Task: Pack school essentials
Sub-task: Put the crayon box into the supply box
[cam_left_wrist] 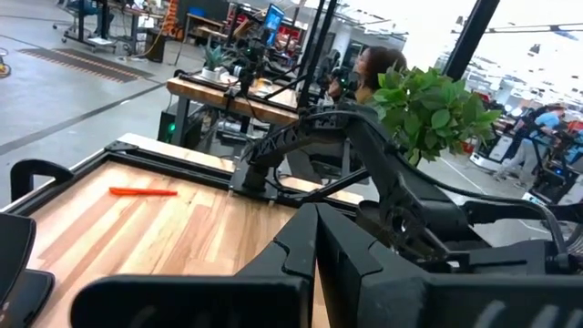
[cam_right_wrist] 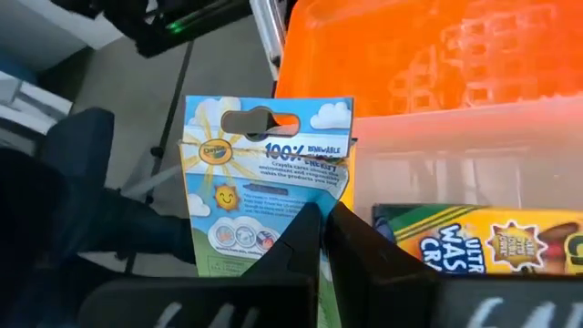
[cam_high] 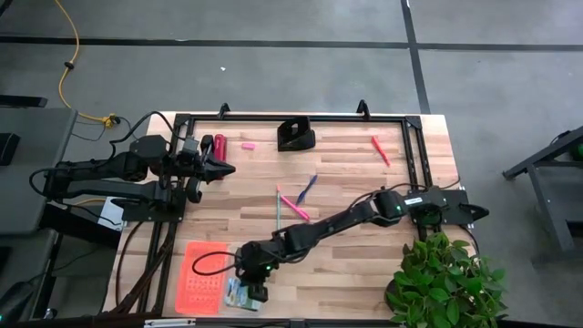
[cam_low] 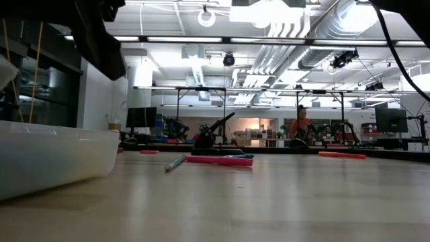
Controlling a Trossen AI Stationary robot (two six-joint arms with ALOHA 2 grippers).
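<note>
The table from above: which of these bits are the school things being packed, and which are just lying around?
For the job: small printed box; crayon box; pink pen; green pen; blue pen; red pen; pink eraser.

Just lying about: red bar; black block; potted plant.

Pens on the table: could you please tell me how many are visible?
4: a red pen alone toward the right edge; a blue pen, a pink pen and a green pen clustered mid-table. Others may hide under the arms.
</note>
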